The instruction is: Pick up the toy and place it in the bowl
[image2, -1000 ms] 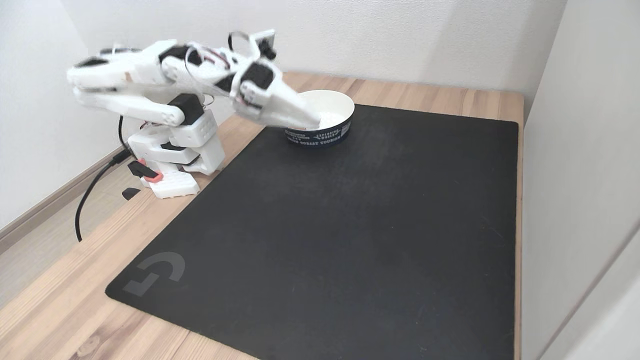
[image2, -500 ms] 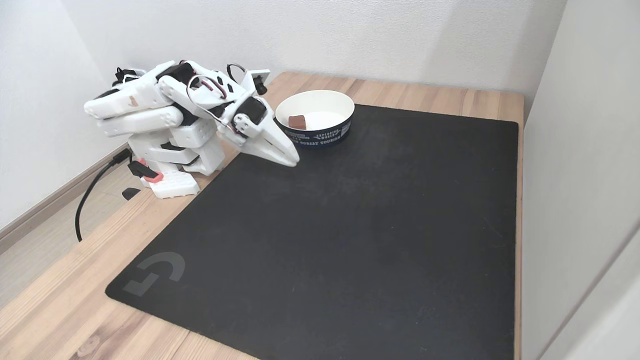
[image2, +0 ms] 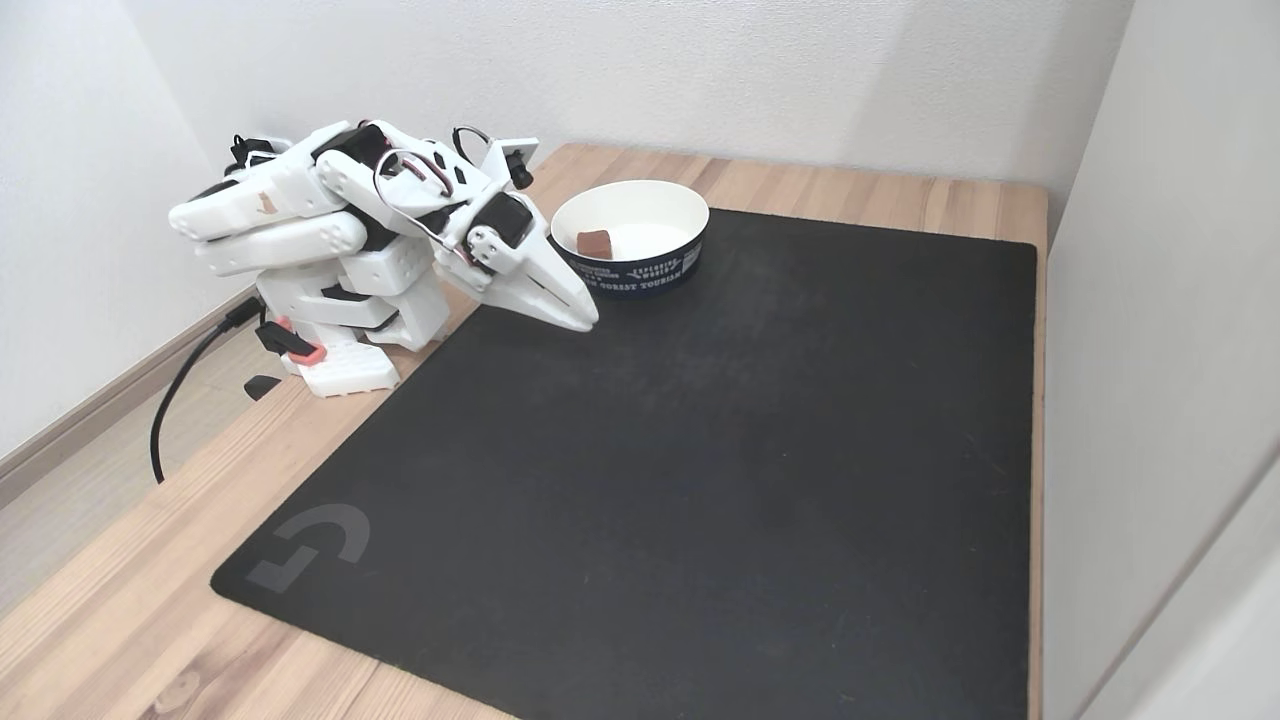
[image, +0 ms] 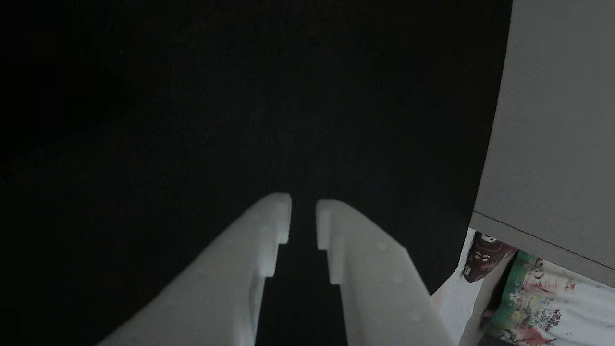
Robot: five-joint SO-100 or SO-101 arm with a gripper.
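Note:
The toy [image2: 594,242], a small brown block, lies inside the bowl [image2: 682,203] near its left wall. The bowl is white inside with a dark printed band outside and stands at the back of the black mat [image2: 700,450]. In the fixed view my gripper [image2: 588,320] points down at the mat's back left edge, just left of and in front of the bowl, clear of it. In the other view the two white notched fingers of the gripper [image: 303,206] stand almost together with a narrow slit between them and nothing held, over the dark mat [image: 240,96].
The arm's white base [image2: 340,360] sits on the wooden table at the left, with a black cable [image2: 180,390] running off the table edge. A pale wall panel [image2: 1150,300] borders the table on the right, and the other view shows it as a grey panel [image: 552,120].
A second ago the gripper reached into the bowl. It has since pulled back and folded down to the mat's edge, leaving the toy in the bowl. Hardly any motion in the last half second.

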